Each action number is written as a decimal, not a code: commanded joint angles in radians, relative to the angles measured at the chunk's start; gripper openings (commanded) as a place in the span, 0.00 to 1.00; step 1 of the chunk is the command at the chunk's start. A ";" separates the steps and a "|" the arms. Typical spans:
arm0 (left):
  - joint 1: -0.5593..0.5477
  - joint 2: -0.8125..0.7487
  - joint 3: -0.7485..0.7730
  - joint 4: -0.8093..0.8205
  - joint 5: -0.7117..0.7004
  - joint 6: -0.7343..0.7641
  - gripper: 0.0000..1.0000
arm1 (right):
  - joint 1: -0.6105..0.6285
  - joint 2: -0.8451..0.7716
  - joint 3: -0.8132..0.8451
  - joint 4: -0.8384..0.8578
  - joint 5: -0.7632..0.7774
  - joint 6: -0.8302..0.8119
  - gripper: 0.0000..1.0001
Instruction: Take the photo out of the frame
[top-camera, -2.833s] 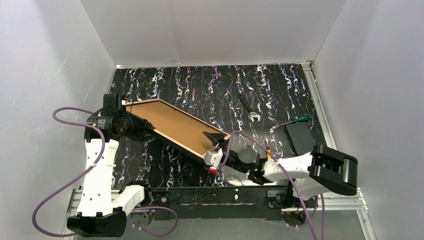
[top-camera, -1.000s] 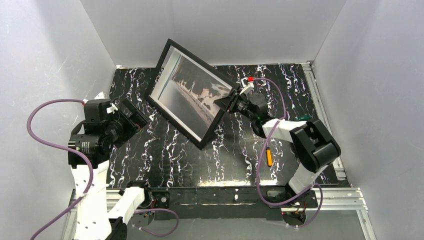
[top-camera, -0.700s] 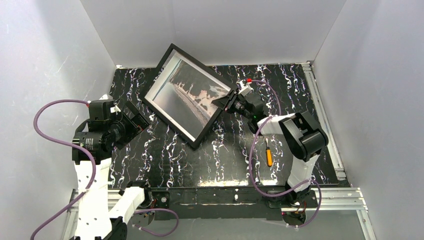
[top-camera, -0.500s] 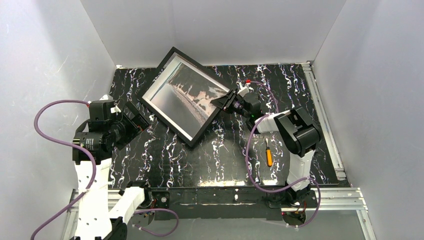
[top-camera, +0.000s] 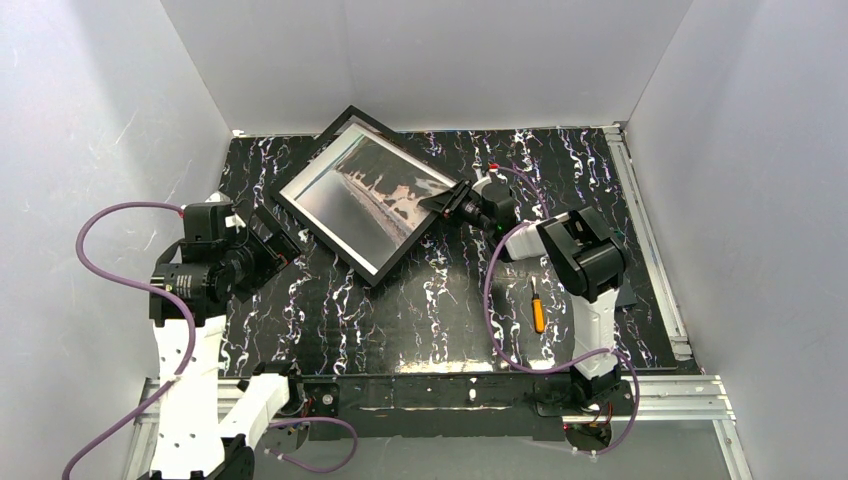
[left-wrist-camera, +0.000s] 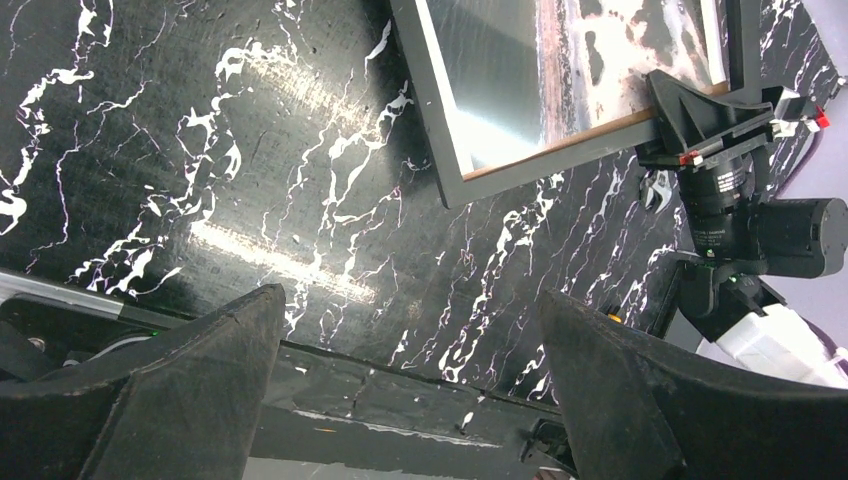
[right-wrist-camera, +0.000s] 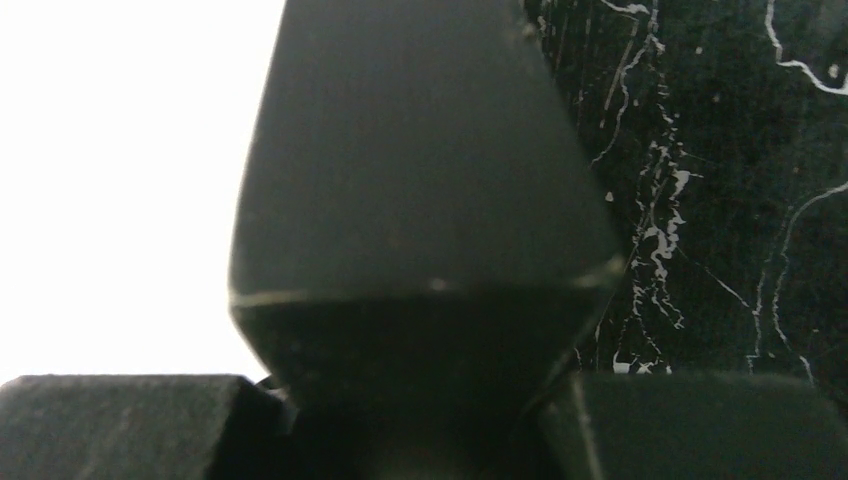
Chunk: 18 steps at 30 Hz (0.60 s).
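White walls on three sides enclose a black bench (top-camera: 400, 310) veined with white marbling. Item one: the frame (top-camera: 326, 240), thin and black, held tilted over the far middle of the bench, its far corner lifted against the back wall; whether its low corner touches the surface cannot be told. Item two: the photo (top-camera: 365, 195), glossy landscape print, seated in the frame and facing up, a brown strip of backing showing along the gripped edge. Item three: right end effector (top-camera: 440, 200), clenched on the frame's right-hand edge; its own wrist view is mostly blocked by the dark frame and white glare. Item four: left end effector (top-camera: 278, 240), released with jaws spread wide, grasping nothing, hanging over the left of the bench apart from the frame. Item five: orange-handled screwdriver (top-camera: 537, 312), lying flat near the right arm. Item six: purple cables (top-camera: 110, 240) looping off both arms.
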<state>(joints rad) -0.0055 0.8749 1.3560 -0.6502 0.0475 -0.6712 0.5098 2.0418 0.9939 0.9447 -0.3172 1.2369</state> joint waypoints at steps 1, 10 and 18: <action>0.004 -0.006 -0.026 -0.033 0.027 -0.003 0.98 | -0.013 0.029 0.046 -0.019 0.023 -0.003 0.01; 0.004 -0.006 -0.040 -0.026 0.039 -0.008 0.98 | -0.031 0.022 0.027 -0.097 0.065 -0.003 0.01; 0.004 0.003 -0.059 -0.013 0.061 -0.021 0.98 | -0.063 -0.002 0.005 -0.169 0.086 -0.025 0.01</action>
<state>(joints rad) -0.0055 0.8730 1.3102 -0.6273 0.0818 -0.6842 0.4824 2.0708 0.9985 0.8520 -0.3149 1.3003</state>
